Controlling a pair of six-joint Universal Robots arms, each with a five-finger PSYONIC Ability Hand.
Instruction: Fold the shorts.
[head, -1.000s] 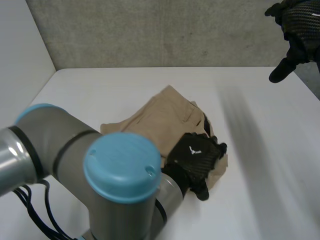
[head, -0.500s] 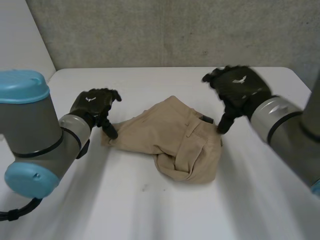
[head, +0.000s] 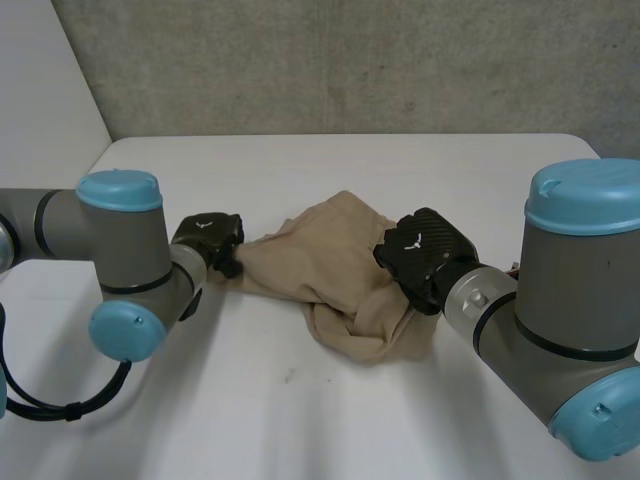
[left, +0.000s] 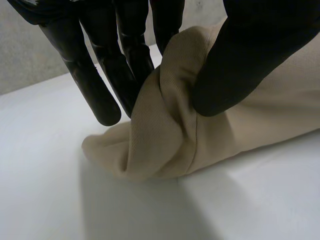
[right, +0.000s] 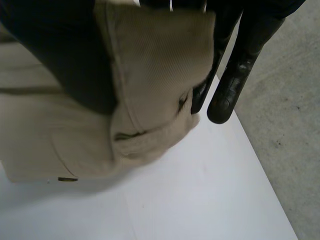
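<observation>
The shorts (head: 330, 270) lay bunched on the table (head: 300, 420), about mid-table. The left hand (head: 208, 238) sat at their left end, a fold between thumb and fingers. The right hand (head: 425, 255) sat at their right edge, cloth likewise between thumb and fingers.

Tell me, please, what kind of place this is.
Probably a robot lab or test bench: a white table, a plain concrete wall, and tan shorts pinched by the left hand and right hand.
</observation>
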